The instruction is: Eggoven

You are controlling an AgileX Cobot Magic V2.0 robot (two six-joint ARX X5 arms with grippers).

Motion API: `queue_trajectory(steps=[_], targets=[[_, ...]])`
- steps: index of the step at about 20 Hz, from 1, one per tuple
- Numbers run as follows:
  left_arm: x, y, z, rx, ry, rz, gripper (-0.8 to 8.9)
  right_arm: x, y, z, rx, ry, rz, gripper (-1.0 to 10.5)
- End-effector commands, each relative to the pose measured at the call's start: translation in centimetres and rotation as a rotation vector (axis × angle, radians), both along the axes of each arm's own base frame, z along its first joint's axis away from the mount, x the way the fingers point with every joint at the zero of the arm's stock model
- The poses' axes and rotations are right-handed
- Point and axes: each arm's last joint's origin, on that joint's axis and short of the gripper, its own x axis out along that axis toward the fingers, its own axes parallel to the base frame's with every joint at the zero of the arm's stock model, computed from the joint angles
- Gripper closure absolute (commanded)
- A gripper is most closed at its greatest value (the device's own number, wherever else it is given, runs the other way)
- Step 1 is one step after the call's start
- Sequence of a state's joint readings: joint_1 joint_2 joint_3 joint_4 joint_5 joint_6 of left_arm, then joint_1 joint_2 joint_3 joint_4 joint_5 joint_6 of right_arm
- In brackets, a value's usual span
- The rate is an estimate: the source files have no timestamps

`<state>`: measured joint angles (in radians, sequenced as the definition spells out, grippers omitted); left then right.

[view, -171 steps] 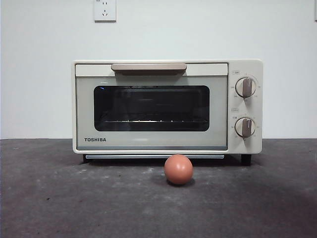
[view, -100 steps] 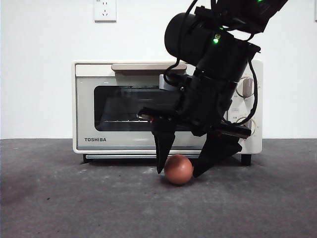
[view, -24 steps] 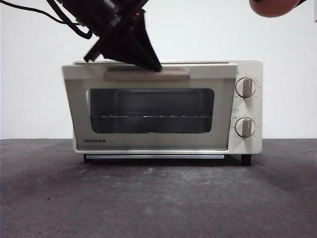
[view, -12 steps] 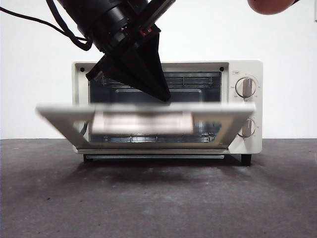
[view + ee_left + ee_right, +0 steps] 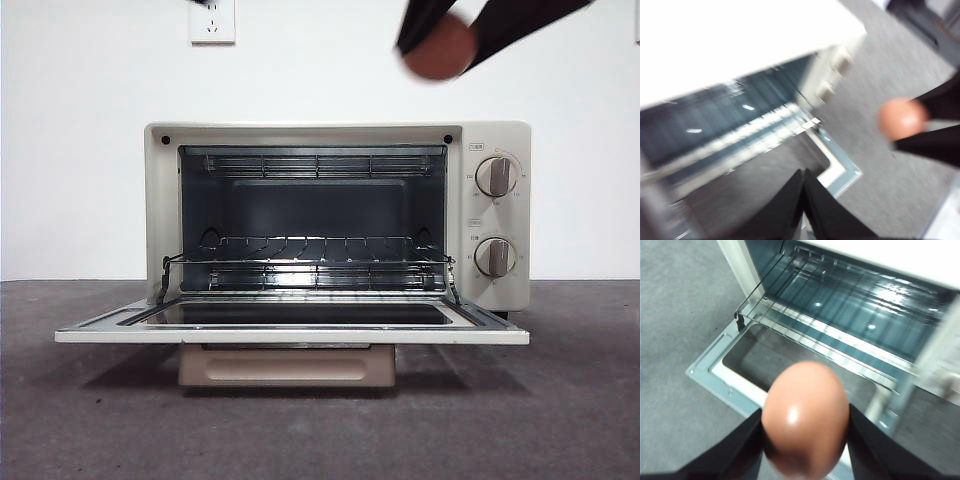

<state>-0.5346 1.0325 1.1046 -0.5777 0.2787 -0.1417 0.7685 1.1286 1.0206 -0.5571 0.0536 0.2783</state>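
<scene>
The cream Toshiba oven [image 5: 496, 215] stands on the table with its glass door [image 5: 290, 327] folded flat down, handle [image 5: 287, 366] hanging below it and wire rack [image 5: 310, 262] exposed. My right gripper [image 5: 437, 40] hovers above the oven's upper right, shut on the reddish-brown egg [image 5: 437, 47]. In the right wrist view the egg [image 5: 805, 417] sits between the black jaws, over the open door [image 5: 735, 377] and rack [image 5: 840, 335]. My left gripper [image 5: 803, 172] is shut with nothing in it, raised above the open oven [image 5: 755, 125]; the egg [image 5: 901, 119] shows off to its side.
Two knobs [image 5: 495, 176] [image 5: 494, 257] sit on the oven's right panel. A wall socket [image 5: 212, 20] is on the white wall behind. Grey tabletop [image 5: 90, 420] spreads in front of and beside the lowered door.
The oven door has swung from half open to fully flat. The left gripper has lifted out of the front view. The right gripper has moved left with the egg.
</scene>
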Motion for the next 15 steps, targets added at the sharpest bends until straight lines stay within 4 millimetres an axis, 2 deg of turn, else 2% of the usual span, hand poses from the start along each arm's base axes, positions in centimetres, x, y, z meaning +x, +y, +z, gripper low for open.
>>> queue_trajectory(steps=[1,2,7,11,15], targets=[[-1.2,2.0,-0.2,0.032,-0.005,0.048,8.06,1.9,1.5,-1.1,0.019,0.024,-0.003,9.4],[-1.9,3.1,-0.6,0.034,-0.007,0.082,8.07,2.9,2.1,-1.9,0.017,0.031,-0.014,9.4],[-4.2,5.6,-2.5,0.042,0.012,0.169,8.07,5.9,3.6,-4.6,0.014,0.042,-0.049,9.4],[-5.8,6.6,-3.5,0.053,0.019,0.197,8.07,8.1,4.2,-6.5,0.025,0.035,-0.075,9.4],[-7.1,7.1,-3.4,0.053,0.018,0.199,8.07,10.1,4.4,-8.0,0.048,0.015,-0.104,9.4]])
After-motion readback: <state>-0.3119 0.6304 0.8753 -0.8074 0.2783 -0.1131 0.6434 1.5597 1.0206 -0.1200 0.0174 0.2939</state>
